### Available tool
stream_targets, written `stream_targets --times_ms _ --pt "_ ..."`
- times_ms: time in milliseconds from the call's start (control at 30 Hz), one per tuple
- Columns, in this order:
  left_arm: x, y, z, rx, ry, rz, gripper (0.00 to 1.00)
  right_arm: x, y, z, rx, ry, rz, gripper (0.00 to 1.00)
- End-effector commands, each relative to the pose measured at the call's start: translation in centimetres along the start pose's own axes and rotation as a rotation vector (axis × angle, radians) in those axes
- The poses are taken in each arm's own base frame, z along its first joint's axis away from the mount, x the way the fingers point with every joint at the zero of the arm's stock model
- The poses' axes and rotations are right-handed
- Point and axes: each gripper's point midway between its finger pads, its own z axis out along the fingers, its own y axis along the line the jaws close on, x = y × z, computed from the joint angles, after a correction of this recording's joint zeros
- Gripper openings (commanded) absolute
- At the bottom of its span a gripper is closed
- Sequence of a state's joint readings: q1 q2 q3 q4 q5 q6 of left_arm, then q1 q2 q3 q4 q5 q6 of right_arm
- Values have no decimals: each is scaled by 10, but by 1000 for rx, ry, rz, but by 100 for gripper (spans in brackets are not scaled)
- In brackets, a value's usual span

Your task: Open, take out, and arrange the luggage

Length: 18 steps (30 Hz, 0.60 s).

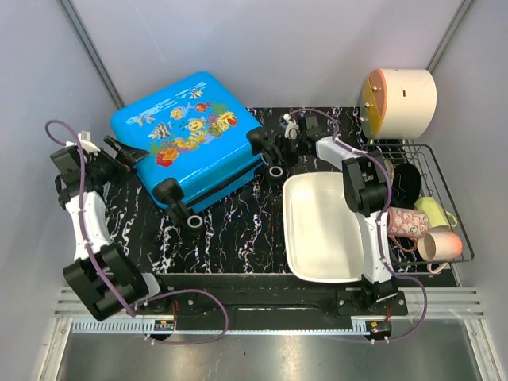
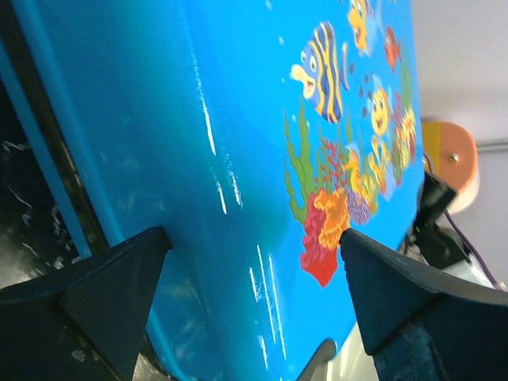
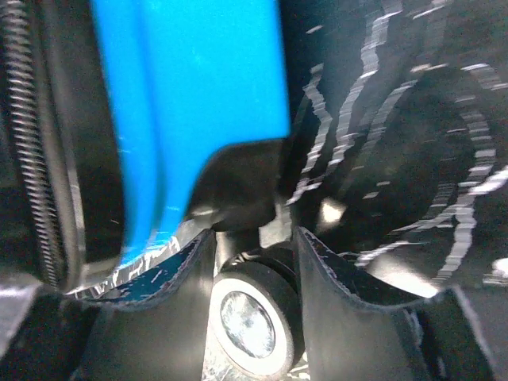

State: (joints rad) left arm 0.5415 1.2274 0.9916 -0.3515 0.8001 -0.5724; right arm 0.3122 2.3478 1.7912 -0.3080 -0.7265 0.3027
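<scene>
The luggage [image 1: 190, 131] is a bright blue hard-shell suitcase with a fish print. It lies flat and closed on the black marbled mat, wheels toward the front right. My left gripper [image 1: 119, 151] is open at its left edge. In the left wrist view the blue shell [image 2: 238, 159] fills the space between and beyond my spread gripper [image 2: 254, 238]. My right gripper [image 1: 279, 159] is at the suitcase's right corner. In the right wrist view my gripper [image 3: 254, 234] is partly open at a black wheel with a white hub [image 3: 250, 321], under the blue shell [image 3: 198, 79].
A white rectangular basin [image 1: 317, 230] lies right of the suitcase, under my right arm. A wire rack [image 1: 464, 238] at the far right holds three mugs and a black bowl [image 1: 406, 178]. A cream round container with an orange lid [image 1: 401, 101] stands at the back right.
</scene>
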Motion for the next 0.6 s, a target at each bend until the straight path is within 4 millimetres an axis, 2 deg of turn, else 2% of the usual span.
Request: stream_targets --times_ms 0,33,67,133,167,233,267,300,367,400,433,467,500,567 --pt "-23 -4 24 33 1 71 93 68 118 8 -255 181 -168 52" --pt "-26 -4 28 35 8 86 92 70 124 6 -266 177 -206 53" --pt "-26 6 38 23 33 93 91 73 134 1 -281 169 -270 55" --pt "-38 0 47 41 35 125 89 73 142 -7 -302 161 -315 59" --pt "-38 9 57 36 63 118 89 68 143 -17 -304 138 -365 62" --pt "-50 0 66 64 66 142 86 59 139 -30 -283 112 -384 67" --pt "-48 7 76 71 99 135 85 52 140 -40 -281 89 -401 67" --pt "-54 -1 82 85 101 158 84 39 127 -53 -258 62 -384 67" --pt "-52 1 96 103 135 173 81 21 120 -71 -237 13 -396 67" --pt "-55 -10 103 125 140 208 79 10 110 -83 -219 -16 -386 67" --pt "-54 -13 108 131 151 228 78 4 105 -88 -203 -30 -382 68" --pt "-47 -5 119 122 187 247 74 -4 104 -95 -196 -55 -437 68" --pt "-47 -21 126 146 199 301 72 -7 103 -98 -190 -66 -455 68" --pt "-33 -21 141 146 259 348 66 -14 102 -101 -176 -87 -511 67"
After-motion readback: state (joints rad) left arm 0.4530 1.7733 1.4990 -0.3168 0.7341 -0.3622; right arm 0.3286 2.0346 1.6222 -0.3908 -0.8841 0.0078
